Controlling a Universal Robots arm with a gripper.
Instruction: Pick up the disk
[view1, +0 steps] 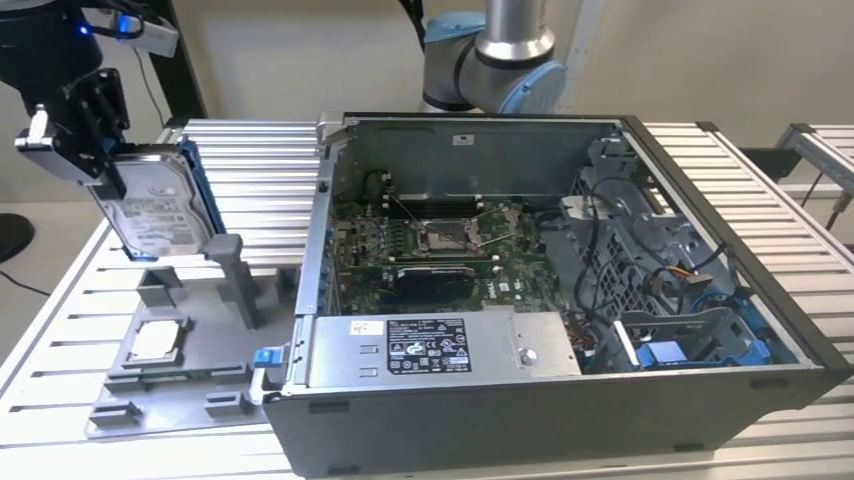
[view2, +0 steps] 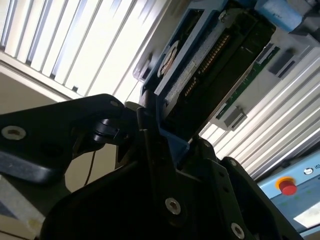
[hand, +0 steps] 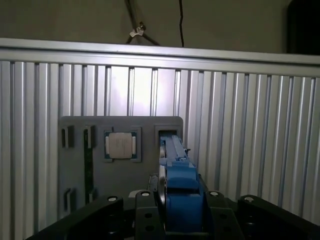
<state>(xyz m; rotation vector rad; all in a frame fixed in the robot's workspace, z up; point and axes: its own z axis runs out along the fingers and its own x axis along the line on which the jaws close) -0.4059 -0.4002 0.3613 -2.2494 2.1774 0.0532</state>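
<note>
Half done, probably. Had the gripper (view1: 96, 160) pinching the disk (view1: 158, 212) upright at upper left of the exterior view, unclear whether its lower end is fully clear of the grey holder's posts. Needed firm squeeze, steady lift, no swing toward the PC case (view1: 561, 300).

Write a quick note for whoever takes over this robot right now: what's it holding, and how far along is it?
Gripper: shut on the disk, clamping its upper end.
Disk: upright, over the grey fixture tray at the exterior view's left, beside the open computer case.
Done: disk grasped and raised off the tray.
Left: unclear whether its lower edge is fully clear of the tray's posts.
</note>
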